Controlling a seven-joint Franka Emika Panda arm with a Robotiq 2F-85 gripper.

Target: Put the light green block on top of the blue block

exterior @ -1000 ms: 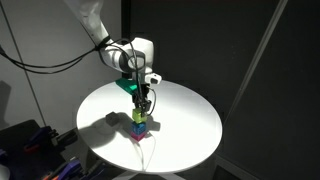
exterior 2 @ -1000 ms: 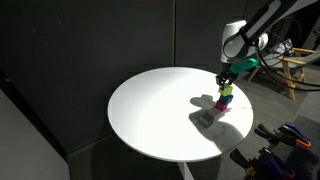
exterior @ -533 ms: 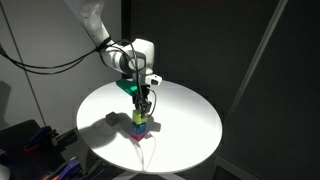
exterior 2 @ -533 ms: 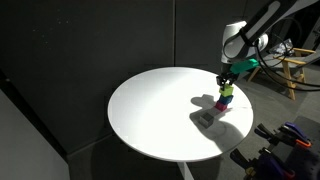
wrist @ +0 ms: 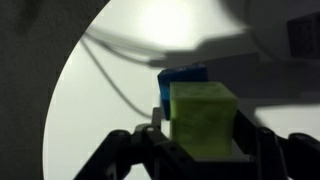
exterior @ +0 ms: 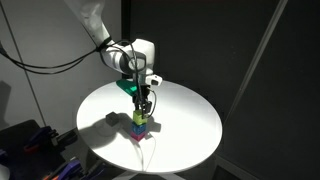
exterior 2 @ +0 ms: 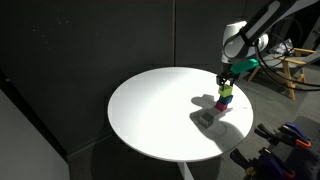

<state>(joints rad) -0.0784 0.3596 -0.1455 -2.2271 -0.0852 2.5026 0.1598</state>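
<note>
My gripper (wrist: 203,132) is opening around the light green block (wrist: 203,118), which fills the gap between the fingers in the wrist view. The blue block (wrist: 183,78) shows just behind and under it. In both exterior views the gripper (exterior: 141,111) (exterior 2: 226,87) points straight down over a small stack on the round white table (exterior: 190,120) (exterior 2: 160,110). The stack has the light green block (exterior: 140,116) (exterior 2: 227,91) on top, the blue block (exterior: 140,123) under it and a magenta block (exterior: 142,130) (exterior 2: 222,103) at the bottom. I cannot tell whether the green block touches the blue one.
The stack stands near the table's rim. Dark walls stand behind the table. Cables hang from the arm, and gear lies beside the table. A wooden frame (exterior 2: 292,62) stands behind the arm.
</note>
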